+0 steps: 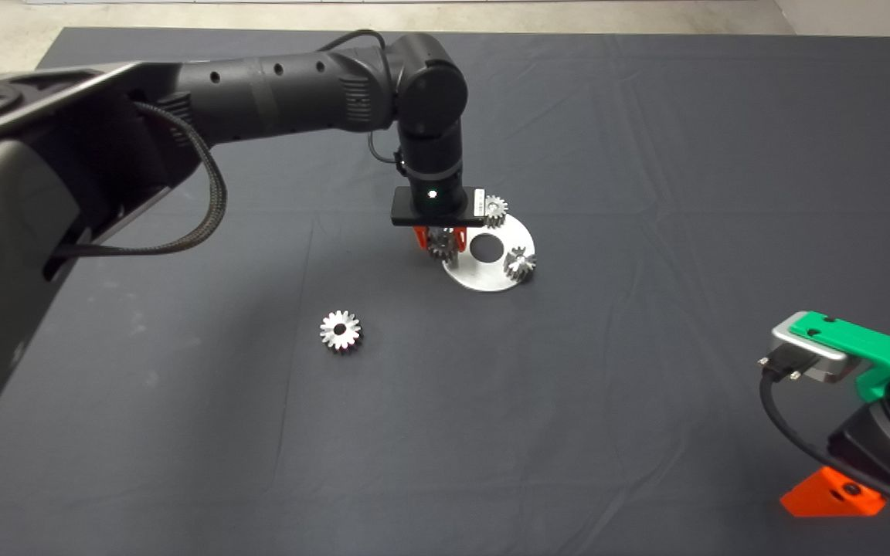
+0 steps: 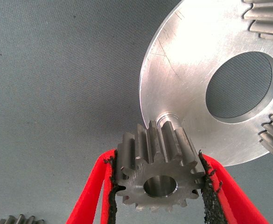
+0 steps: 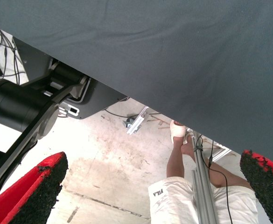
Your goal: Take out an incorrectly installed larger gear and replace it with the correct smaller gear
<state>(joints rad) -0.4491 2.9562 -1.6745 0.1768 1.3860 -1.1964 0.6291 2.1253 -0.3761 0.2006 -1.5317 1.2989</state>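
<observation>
My left gripper (image 1: 439, 241) is shut on the smaller gear (image 2: 157, 175), its red fingers (image 2: 92, 196) pressing on the teeth at both sides. The gear hangs over the edge of the round silvery plate (image 2: 192, 79), just short of a bare short peg (image 2: 166, 122); its bore is not on the peg. Two matching small gears (image 1: 495, 208) (image 1: 520, 264) stand on the plate (image 1: 491, 274). The larger gear (image 1: 341, 330) lies flat on the mat, well off to the plate's near left. My right gripper (image 3: 150, 186) is parked open at the lower right edge.
The plate has a big round hole (image 2: 241, 86) in its middle. The right wrist view looks past the mat's edge at the floor, the robot's base and a person's legs (image 3: 180, 163). Dark mat (image 1: 646, 386) surrounds the plate.
</observation>
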